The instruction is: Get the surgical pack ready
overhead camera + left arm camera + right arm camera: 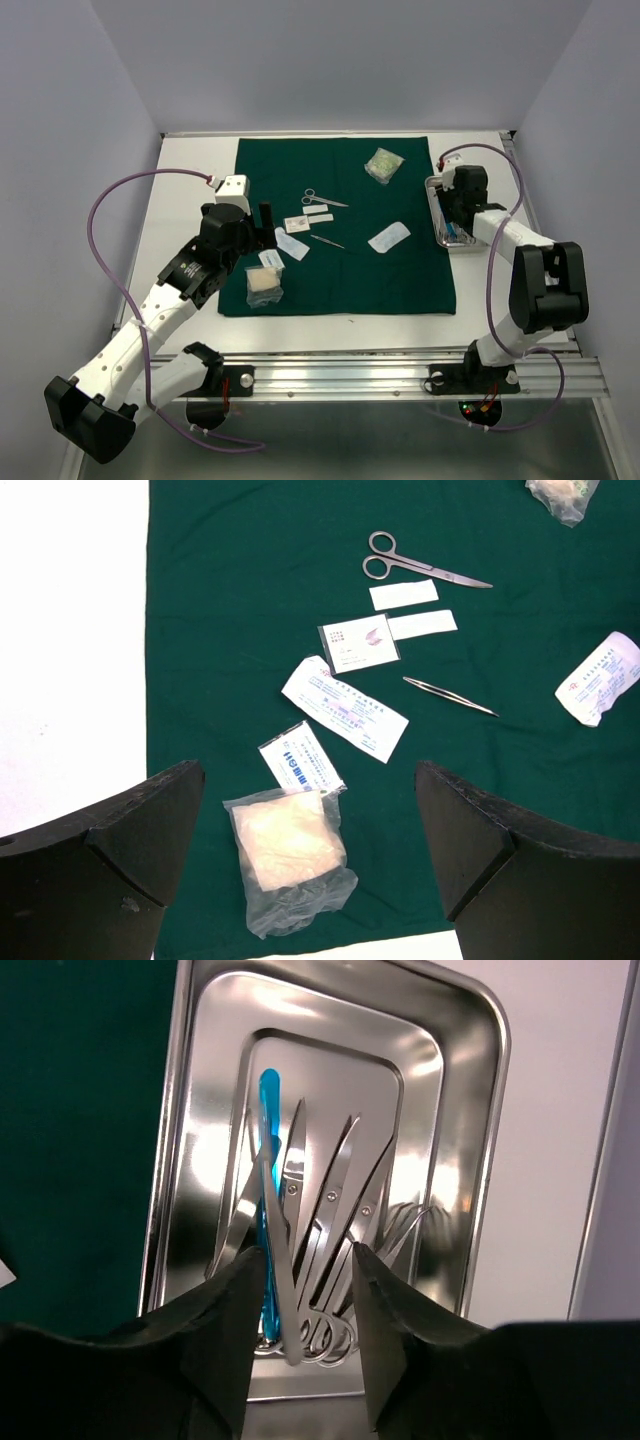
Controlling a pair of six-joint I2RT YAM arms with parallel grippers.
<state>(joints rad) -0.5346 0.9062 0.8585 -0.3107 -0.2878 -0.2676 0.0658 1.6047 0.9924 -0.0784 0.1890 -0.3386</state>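
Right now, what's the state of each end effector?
Left end effector: open, holding nothing, over the drape.
Right end effector: part-open and opening above the instruments in the steel tray; grip cannot be told.

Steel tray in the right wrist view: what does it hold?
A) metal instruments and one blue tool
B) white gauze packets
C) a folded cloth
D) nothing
A: the steel tray holds metal instruments with a blue tool among them.
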